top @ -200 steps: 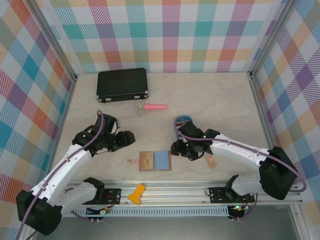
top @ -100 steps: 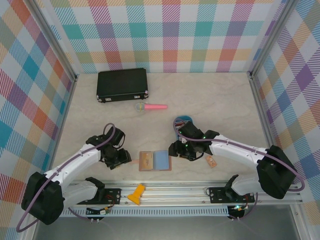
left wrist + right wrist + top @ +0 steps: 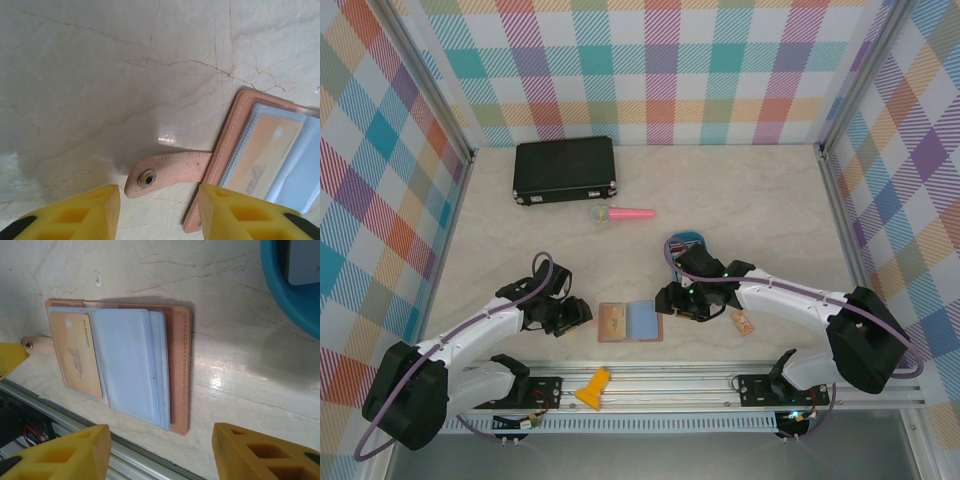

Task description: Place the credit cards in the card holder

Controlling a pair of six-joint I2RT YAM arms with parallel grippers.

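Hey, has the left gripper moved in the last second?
Yes. The left gripper has come toward the near edge of the table and now sits just left of the card holder, by its snap strap.
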